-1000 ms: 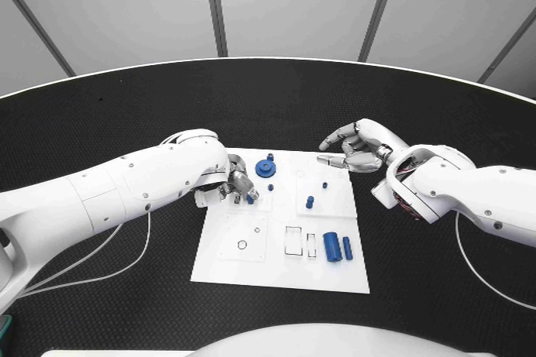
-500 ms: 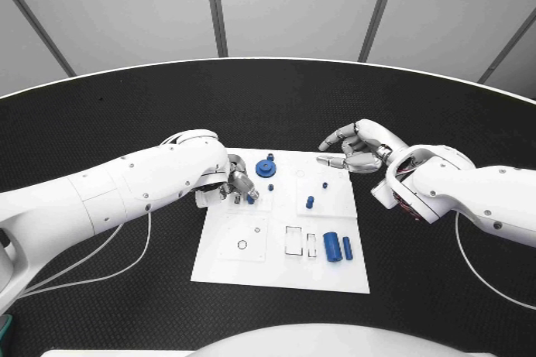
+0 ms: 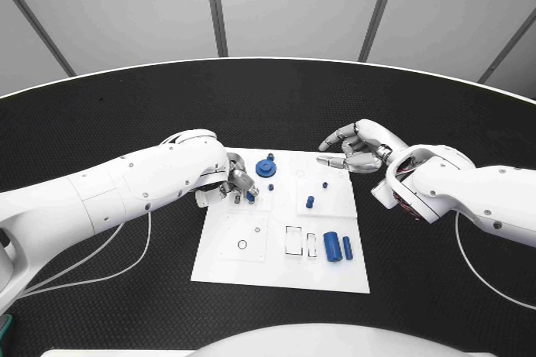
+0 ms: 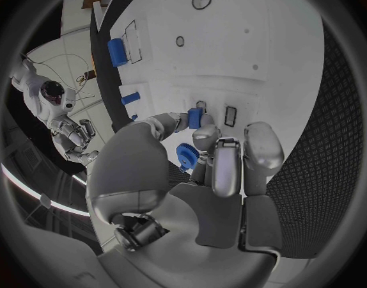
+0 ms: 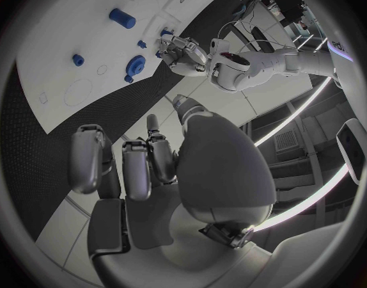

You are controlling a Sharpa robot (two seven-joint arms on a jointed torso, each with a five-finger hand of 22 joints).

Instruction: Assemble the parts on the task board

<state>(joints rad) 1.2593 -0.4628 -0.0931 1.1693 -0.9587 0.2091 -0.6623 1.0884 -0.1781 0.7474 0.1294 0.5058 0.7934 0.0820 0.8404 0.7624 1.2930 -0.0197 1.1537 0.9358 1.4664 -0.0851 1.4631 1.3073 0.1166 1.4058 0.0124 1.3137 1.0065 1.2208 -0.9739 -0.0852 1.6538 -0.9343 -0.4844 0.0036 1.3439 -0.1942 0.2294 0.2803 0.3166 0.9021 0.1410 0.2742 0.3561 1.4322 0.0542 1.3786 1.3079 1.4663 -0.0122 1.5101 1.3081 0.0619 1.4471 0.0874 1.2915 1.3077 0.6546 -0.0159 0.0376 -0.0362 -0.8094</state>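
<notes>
Left hand (image 3: 237, 183) lies low over the far-left part of the white task board (image 3: 280, 272), fingers curled down, with the white arm running back to the picture's left edge. From the head camera the grasp is partly hidden under the fingers. The left wrist camera shows more: a small blue block (image 4: 195, 117) sits pinched between the thumb and a fingertip, just above two small rectangular slots in the board, so this hand is grasping that part.

Right hand (image 3: 355, 149) hovers at the far-right corner of the board, fingers bent inward with gaps between them. It appears to hold nothing, though the palm side is poorly seen from the head camera; the right wrist camera shows its fingers (image 5: 135, 169) loosely curled and empty.

Beside the left hand stands a blue gear (image 3: 265, 168), round and toothed. Further toward the robot's body lie a blue cylinder (image 3: 331, 246) and a thinner blue pin (image 3: 348, 248), side by side. The board is flat, smooth and matte; the table (image 3: 111, 109) under it is black with a fine woven texture.
</notes>
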